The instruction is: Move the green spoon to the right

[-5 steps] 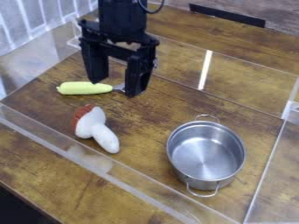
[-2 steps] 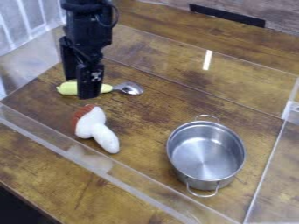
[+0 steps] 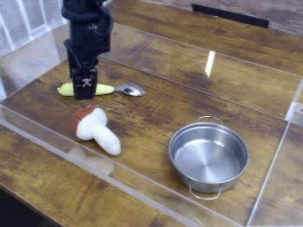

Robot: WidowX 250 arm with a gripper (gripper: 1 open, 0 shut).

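Pincer state: my pincer (image 3: pixel 84 89) points straight down with its jaws standing apart, clamped on nothing.

Pincer place: I hang over the yellow-green handle of the green spoon (image 3: pixel 101 89), my fingertips down at the level of the handle, about its middle. I cannot tell whether they touch it or the desk (image 3: pixel 166 106).

Spoon place: the spoon lies flat on the desk, toward 10 o'clock from the middle of the view, inside the clear-walled area.

Spoon's long axis: it runs roughly from 9 o'clock to 3 o'clock, handle end at 9, small silver bowl at 3. The bowl shows clear of me on my 3 o'clock side; the handle's tip peeps out at my 9 o'clock side.

Which way the spoon lies from me: directly beneath, not off to a side. I judge no sideways reach is called for, only closing across the handle's short width.

Jaw line against the axis: my dark fingers overlap from this side, so I cannot tell whether they straddle the handle squarely.

Way to go: the carry runs toward 3 o'clock, along the spoon's own length.

Neighbours: the white mushroom toy (image 3: pixel 97 129) lies at 6 o'clock from me, apart from the spoon; the steel pot (image 3: pixel 208 155) sits well apart at 4 o'clock.
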